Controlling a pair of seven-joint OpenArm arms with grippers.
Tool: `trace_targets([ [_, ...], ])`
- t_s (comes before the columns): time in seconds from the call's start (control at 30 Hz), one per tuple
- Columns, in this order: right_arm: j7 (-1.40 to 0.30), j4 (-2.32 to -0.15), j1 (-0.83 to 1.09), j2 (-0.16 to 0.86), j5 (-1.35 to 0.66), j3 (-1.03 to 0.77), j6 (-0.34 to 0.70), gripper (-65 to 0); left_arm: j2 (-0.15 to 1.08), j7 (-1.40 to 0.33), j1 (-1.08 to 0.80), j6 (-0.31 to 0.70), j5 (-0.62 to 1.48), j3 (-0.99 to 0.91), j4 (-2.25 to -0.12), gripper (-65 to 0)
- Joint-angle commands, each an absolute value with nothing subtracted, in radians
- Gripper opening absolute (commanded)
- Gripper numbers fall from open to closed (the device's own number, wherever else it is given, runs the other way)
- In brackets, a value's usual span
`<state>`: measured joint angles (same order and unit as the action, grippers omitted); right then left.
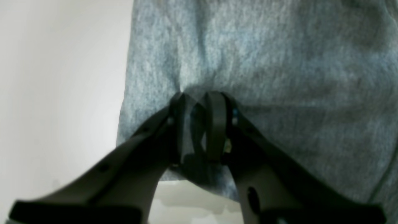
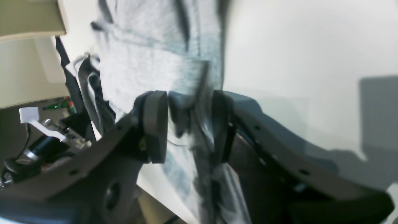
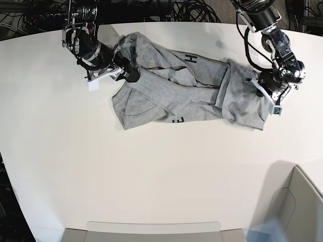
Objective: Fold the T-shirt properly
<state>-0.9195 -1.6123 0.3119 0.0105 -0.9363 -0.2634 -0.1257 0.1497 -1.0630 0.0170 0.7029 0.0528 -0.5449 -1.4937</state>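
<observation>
The heather-grey T-shirt [image 3: 171, 96] lies crumpled across the far part of the white table [image 3: 151, 171], with black letters showing on its folds. My right gripper [image 3: 128, 73] is at the shirt's left end. In the right wrist view my right gripper [image 2: 189, 124] is part open over a bunched fold of the T-shirt [image 2: 149, 62]. My left gripper [image 3: 254, 82] is at the shirt's right end. In the left wrist view my left gripper [image 1: 199, 96] is part open above the edge of the T-shirt [image 1: 264, 62].
A grey bin [image 3: 298, 201] stands at the near right corner and a flat grey tray [image 3: 151, 232] at the near edge. Black cables [image 3: 166, 10] lie behind the table's far edge.
</observation>
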Motion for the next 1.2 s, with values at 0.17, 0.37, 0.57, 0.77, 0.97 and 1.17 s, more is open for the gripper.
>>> trace_targets([
  [0.17,-0.920,-1.641,0.308,-0.016,-0.849,-0.269,-0.186,-41.0,0.151,-1.101,0.012,0.698,0.018,-0.541,-1.486,-53.1],
  [0.37,-0.920,-1.771,0.343,-0.019,-0.837,-0.272,-0.189,-41.0,0.151,-1.101,0.012,0.698,0.018,-0.541,-1.486,-53.1],
  [0.57,-0.920,-1.794,0.344,-0.010,-0.837,-0.323,-0.269,-41.0,0.151,-1.101,0.010,0.698,0.018,-0.541,-1.486,-53.1],
  [0.77,-0.921,-1.791,0.344,0.002,-0.835,-0.321,-0.277,-41.0,0.151,-1.101,0.008,0.698,0.018,-0.541,-1.486,-53.1],
  [0.97,-0.923,-1.716,0.317,0.002,-0.835,-0.314,-0.277,-41.0,0.151,-1.106,0.008,0.698,0.018,-0.541,-1.486,-53.1],
  [1.17,-0.923,-1.624,0.288,0.004,-0.835,-0.312,-0.271,-41.0,0.151,-1.109,0.007,0.698,0.018,-0.541,-1.488,-53.1],
])
